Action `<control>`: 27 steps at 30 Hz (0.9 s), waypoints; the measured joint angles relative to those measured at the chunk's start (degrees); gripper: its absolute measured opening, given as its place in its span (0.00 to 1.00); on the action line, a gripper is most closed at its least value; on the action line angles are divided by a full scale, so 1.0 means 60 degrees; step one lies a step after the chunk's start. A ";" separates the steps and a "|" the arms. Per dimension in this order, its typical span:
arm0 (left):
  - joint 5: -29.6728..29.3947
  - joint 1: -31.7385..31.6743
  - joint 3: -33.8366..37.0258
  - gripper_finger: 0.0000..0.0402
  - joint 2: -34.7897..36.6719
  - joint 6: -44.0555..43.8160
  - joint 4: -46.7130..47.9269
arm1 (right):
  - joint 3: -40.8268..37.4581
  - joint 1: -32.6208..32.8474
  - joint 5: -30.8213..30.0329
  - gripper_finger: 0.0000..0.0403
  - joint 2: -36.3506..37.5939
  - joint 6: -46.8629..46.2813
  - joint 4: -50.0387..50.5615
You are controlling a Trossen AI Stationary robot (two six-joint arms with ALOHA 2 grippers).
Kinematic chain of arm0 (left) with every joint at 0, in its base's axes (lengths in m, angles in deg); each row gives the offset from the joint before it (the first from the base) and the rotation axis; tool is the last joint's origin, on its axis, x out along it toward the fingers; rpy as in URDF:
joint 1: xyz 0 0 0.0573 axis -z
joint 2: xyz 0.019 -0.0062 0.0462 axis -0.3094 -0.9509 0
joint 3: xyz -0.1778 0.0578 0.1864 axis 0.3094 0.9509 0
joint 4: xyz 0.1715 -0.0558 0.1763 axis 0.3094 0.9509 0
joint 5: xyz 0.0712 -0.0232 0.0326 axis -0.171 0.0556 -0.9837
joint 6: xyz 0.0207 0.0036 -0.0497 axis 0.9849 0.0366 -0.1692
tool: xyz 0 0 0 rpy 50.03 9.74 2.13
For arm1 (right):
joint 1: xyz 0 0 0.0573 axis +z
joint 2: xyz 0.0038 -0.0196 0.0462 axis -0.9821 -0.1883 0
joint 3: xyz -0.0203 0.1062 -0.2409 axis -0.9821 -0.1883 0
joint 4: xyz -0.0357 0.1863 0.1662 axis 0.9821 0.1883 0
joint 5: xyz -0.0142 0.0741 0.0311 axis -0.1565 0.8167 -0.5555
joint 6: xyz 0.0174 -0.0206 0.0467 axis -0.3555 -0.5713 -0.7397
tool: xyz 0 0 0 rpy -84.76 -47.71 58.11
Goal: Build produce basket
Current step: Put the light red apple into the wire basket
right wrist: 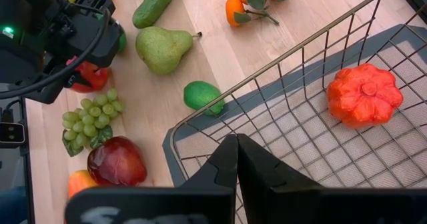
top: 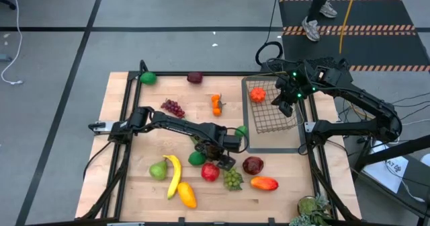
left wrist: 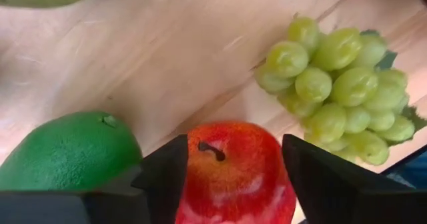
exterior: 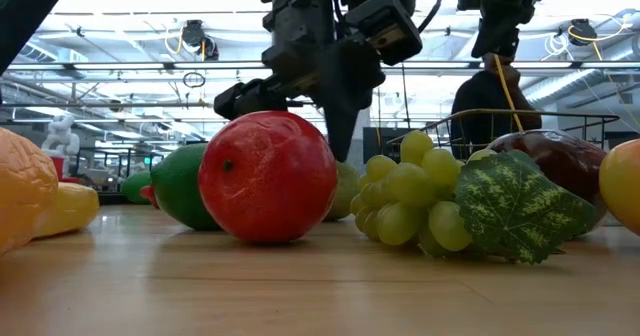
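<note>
Left gripper (top: 213,164) low over the wooden table (top: 134,118), fingers (left wrist: 163,177) apart, straddling a glossy red toy apple (left wrist: 233,171); whether the pads touch it, cannot tell. Round green lime (left wrist: 67,154) just beside the apple at 9 o'clock, pale green grape bunch (left wrist: 340,84) near at 2 o'clock. Rectangular dark wire-mesh basket (top: 272,128) at the table's 2 o'clock, holding a ribbed orange-red toy pumpkin (right wrist: 363,94). Right gripper (right wrist: 237,144) hangs over the basket, fingers pressed together, holding nothing. No readable labels or writing on any item
</note>
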State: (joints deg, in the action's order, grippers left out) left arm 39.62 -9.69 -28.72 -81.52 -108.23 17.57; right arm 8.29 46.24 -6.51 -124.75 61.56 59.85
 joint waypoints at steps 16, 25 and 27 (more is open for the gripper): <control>0.0435 -0.0018 0.0004 0.45 0.0000 0.0299 0.0211 | 0.0000 0.0004 0.0000 0.00 0.0000 -0.0002 0.0000; 0.0696 0.0171 0.0004 0.52 0.0000 0.0715 -0.0066 | 0.0000 0.0000 0.0000 0.00 0.0000 -0.0002 0.0000; 0.0703 0.0214 0.0004 0.51 0.0000 0.0686 -0.0130 | 0.0000 0.0000 0.0000 0.00 0.0000 0.0002 0.0000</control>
State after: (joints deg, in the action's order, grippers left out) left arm 43.84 -8.40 -28.70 -81.52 -104.11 16.79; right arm 8.29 46.25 -6.51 -124.75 61.57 59.85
